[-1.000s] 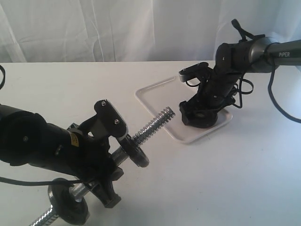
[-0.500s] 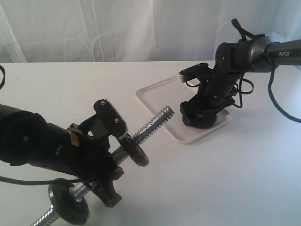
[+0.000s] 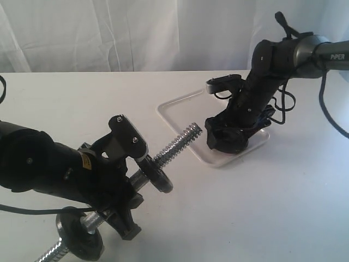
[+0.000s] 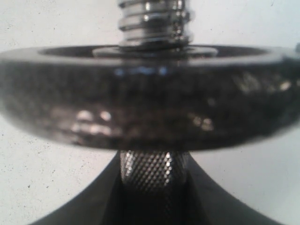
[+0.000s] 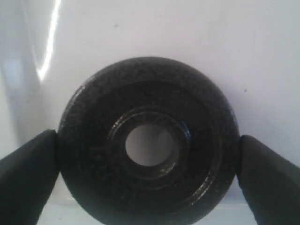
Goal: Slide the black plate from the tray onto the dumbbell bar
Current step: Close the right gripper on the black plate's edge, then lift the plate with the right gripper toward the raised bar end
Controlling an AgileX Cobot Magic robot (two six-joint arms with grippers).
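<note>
1. Exterior view: Shows the tray lying on the white surface, with the black plate over its near end, pinched in the closed right hand. Leaves unclear any contact between plate and tray floor. Places the left hand at lower left, clamped around the dumbbell bar, with the threaded tip aimed toward the plate, near it but apart. Catches a fitted disc on the bar just beyond the left hand and a second disc behind it. Puts the right hand and plate slightly higher and nearer the threaded tip than half a second earlier, with the right arm raised. Finds the left hand, bar and tray unmoved.
2. Left wrist view: Fills the frame with the blurred rim of the fitted disc, coarse threads on its far side, knurled bar on the near side, wedged between the dark fingers of the left hand.
3. Right wrist view: Looks straight onto the plate, its central hole open to white tray beyond, with the two right-hand fingers pressed against opposite edges.
</note>
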